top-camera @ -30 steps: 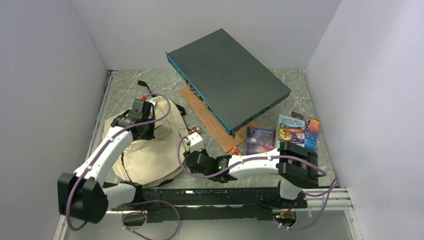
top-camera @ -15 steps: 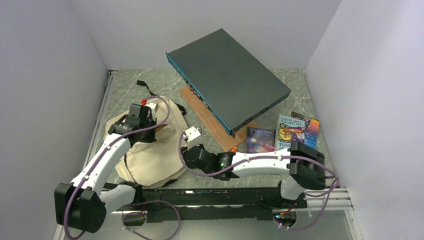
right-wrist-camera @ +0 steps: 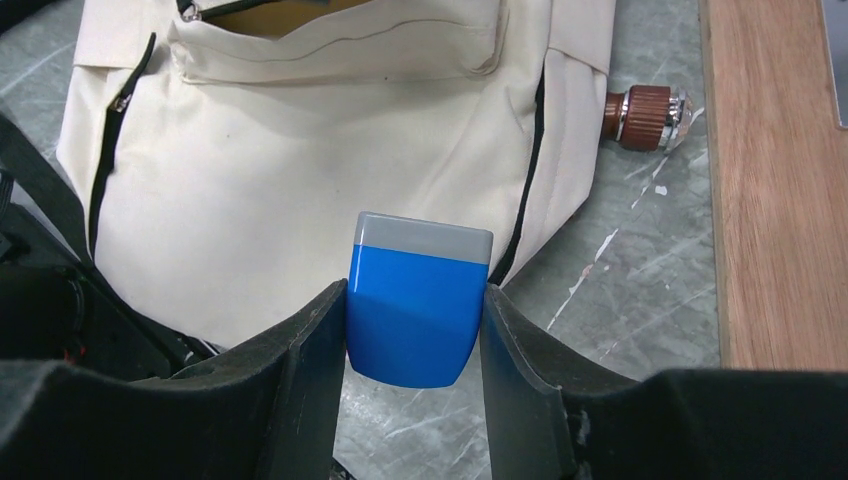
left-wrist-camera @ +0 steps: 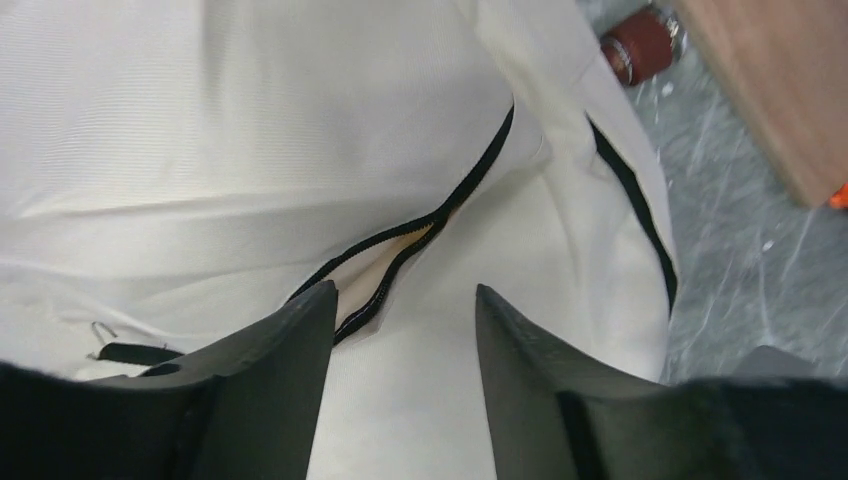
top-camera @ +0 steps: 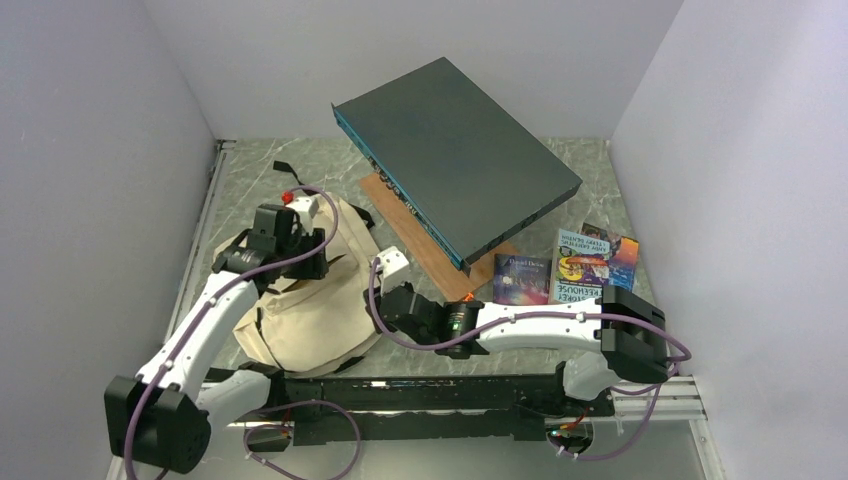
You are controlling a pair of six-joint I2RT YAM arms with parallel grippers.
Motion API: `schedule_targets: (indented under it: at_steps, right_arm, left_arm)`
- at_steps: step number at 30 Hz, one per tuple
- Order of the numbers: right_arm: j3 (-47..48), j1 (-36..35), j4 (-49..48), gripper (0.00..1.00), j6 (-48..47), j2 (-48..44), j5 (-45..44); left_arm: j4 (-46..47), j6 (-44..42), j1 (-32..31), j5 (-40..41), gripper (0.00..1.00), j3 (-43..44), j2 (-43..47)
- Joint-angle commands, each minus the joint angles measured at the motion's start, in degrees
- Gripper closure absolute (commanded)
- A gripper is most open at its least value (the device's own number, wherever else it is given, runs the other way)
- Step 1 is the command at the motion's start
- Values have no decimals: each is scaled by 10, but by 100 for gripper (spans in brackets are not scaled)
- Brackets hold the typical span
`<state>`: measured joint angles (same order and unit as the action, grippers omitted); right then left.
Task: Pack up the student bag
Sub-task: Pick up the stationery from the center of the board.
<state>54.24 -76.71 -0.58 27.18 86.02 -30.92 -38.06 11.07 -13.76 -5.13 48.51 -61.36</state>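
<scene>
The student bag (top-camera: 300, 305), cream canvas with black zippers, lies flat at the left of the table. My left gripper (top-camera: 303, 263) hovers close over its upper part, open (left-wrist-camera: 405, 300), with only fabric (left-wrist-camera: 250, 150) below it and a partly open zipper slit (left-wrist-camera: 385, 262) just beyond the left finger. My right gripper (top-camera: 388, 288) is at the bag's right edge, shut (right-wrist-camera: 415, 300) on a blue block with a grey end (right-wrist-camera: 418, 315). That block is held above the bag (right-wrist-camera: 300, 180) and the table beside it.
A brown-capped small object (right-wrist-camera: 645, 118) lies on the table by the bag's right side. A wooden board (top-camera: 420, 240) carries a big dark grey flat box (top-camera: 455, 170). Three books (top-camera: 522, 278) (top-camera: 595, 262) lie at the right. Walls enclose three sides.
The left gripper's jaws have opened and let go of the bag, which has settled a little flatter. The right arm has lifted the blue block higher.
</scene>
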Motion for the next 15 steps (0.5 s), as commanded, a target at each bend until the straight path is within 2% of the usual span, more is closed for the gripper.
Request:
schedule_targets:
  at_steps: [1, 5, 9, 15]
  right_arm:
    - [-8, 2, -28, 100, -7, -27, 9]
    - [-23, 2, -46, 100, -12, -37, 15]
    - [-34, 2, -61, 100, -18, -46, 29]
    - [-52, 2, -69, 100, -22, -70, 39]
  left_arm:
    - [11, -15, -10, 73, 36, 25, 41]
    - [-9, -49, -39, 154, 24, 42, 35]
    - [-39, -57, -87, 251, 21, 64, -10]
    - [-31, -86, -133, 326, 20, 54, -44]
